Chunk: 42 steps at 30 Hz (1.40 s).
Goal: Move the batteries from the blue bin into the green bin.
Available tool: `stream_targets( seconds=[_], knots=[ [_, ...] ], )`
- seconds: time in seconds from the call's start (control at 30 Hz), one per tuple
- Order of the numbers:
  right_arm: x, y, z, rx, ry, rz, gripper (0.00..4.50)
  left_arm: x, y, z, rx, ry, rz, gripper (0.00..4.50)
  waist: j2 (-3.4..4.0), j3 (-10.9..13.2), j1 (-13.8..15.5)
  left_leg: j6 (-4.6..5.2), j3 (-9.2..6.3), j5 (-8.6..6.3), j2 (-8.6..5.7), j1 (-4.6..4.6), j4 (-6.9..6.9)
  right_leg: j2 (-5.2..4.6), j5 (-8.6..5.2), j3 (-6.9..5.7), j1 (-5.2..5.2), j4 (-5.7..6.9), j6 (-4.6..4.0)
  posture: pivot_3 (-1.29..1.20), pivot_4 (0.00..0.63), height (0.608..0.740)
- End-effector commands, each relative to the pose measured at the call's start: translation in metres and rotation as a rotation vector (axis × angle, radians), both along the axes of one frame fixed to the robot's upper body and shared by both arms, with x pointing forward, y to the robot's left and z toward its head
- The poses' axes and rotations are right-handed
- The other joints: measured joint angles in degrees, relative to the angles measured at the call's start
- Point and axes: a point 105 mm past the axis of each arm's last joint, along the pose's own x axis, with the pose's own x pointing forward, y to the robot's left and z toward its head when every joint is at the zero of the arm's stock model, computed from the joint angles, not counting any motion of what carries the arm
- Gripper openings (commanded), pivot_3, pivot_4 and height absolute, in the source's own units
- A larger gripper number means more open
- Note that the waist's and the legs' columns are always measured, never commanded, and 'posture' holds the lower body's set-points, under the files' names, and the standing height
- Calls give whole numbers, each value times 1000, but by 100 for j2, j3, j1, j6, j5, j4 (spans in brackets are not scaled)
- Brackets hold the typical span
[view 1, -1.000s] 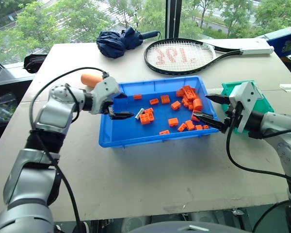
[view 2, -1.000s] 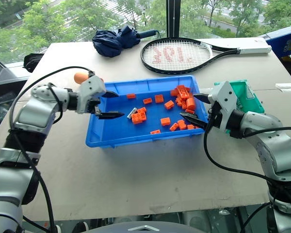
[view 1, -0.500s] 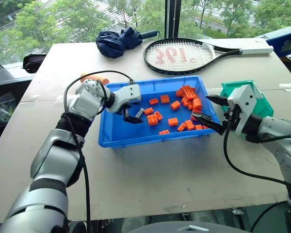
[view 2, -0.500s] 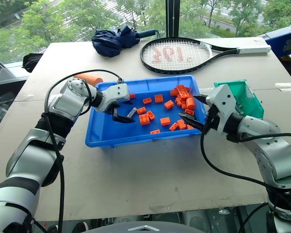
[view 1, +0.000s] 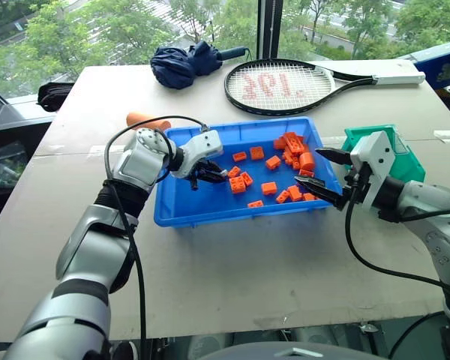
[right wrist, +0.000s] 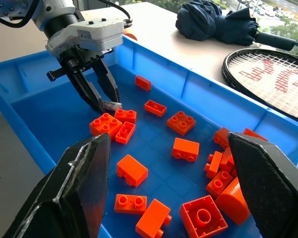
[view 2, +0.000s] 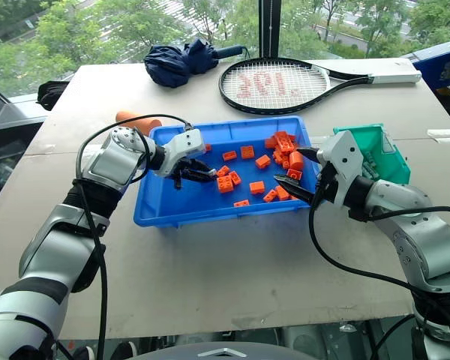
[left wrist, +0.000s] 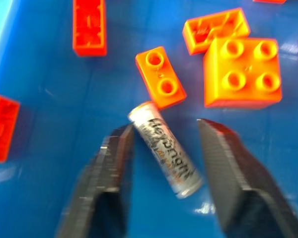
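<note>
- The left gripper (left wrist: 161,148) is seen down inside the blue bin (view 1: 210,214), on its left half, with its jaws set either side of a single battery (left wrist: 164,148).
- In the left wrist view the jaws are narrowed around that battery; one finger looks to be right against it and a small gap is still left on the other side, so a firm grip can't really be called.
- The battery is lying flat on the bin floor, tilted across the jaws, and black lettering can be made out along its silver body – something like "Heybright", though that reading is pretty shaky.
- Orange toy bricks (view 1: 244,182) are scattered just beside it, with a two-stud one nearly touching the battery's end and a four-stud one close by.
- More bricks are piled toward the bin's right end (view 1: 294,146).
- The right gripper (view 1: 328,178) is held above the blue bin's right edge with its jaws spread wide and nothing between them.
- The green bin (view 1: 405,161) is sat on the worktop (view 1: 247,277) just right of the blue bin, partly hidden behind the right wrist.
- Further back, a tennis racket (view 1: 285,86) with red markings on its strings (not readable) and a folded navy umbrella (view 1: 184,64) are laid on the worktop.
</note>
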Motion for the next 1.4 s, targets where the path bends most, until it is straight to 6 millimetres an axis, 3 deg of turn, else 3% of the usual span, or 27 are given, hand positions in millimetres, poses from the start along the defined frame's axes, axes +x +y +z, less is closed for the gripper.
stream_targets(
  seconds=[0.03,0.23,0.37,0.53,0.73,0.87,0.9,0.97,1.07,1.17,1.27,1.4],
  knots=[
    [-6,4,9,-4,-40,36,3773,-3,2,-1,-17,7,2,148,0,0,1,-1,0,0,0,0,0,0,0,0,0,0,0,0,150,740],
    [-7,3,10,-5,-42,35,3773,0,10,6,-26,-27,24,39,0,-1,1,-1,1,0,0,0,0,0,0,0,0,1,0,0,150,740],
    [-7,-3,12,-8,-46,15,3773,1,5,42,-124,-122,-18,39,0,0,1,-2,0,1,1,-2,1,0,0,0,-2,0,0,0,150,740],
    [-5,-15,16,-13,-55,-28,3773,-10,-23,73,-231,-168,-129,39,0,0,30,-6,-15,3,-2,-20,10,-5,0,-14,-6,-2,0,0,150,740],
    [-1,-29,15,-20,-58,-85,3773,-7,-84,52,-226,-223,-297,39,1,-2,91,-5,-15,3,-8,-19,15,-7,1,-15,-3,0,1,0,150,740],
    [-4,-28,13,-22,-53,-90,3773,-5,-100,41,-219,-211,-372,39,0,-2,36,-4,-8,3,-18,-20,18,-4,2,-7,-5,0,3,0,150,740],
    [-4,-27,13,-23,-51,-88,3773,-5,-102,40,-226,-190,-383,1048,0,-2,15,-4,-7,3,-18,-20,16,-1,2,-6,-7,2,3,0,150,740],
    [-4,-26,13,-22,-51,-87,3773,0,-104,40,-219,-203,-369,1644,0,-2,-1,-2,-7,1,-18,-18,14,1,2,-7,-8,3,3,0,150,740],
    [-4,-23,14,-16,-53,-85,3773,12,-105,43,-193,-276,-336,3110,0,-2,6,0,-8,0,-18,-18,14,-1,2,-7,-7,2,3,0,150,740],
    [-4,-21,11,-25,-40,-87,3773,15,-111,65,-313,-314,-313,4445,0,-2,9,0,-9,1,-17,-19,14,-2,2,-7,-7,2,4,0,150,740],
    [0,-20,4,-58,-14,-94,3773,11,-108,92,-445,-324,-302,4445,0,-2,6,-1,-12,1,-13,-22,16,-2,2,-10,-8,2,4,0,150,740],
    [15,-6,-4,-94,27,-76,3773,-8,-72,105,-472,-282,-341,4445,2,-2,-84,-9,-8,6,-12,-18,14,0,2,-4,-9,3,3,0,150,740]
  ],
)
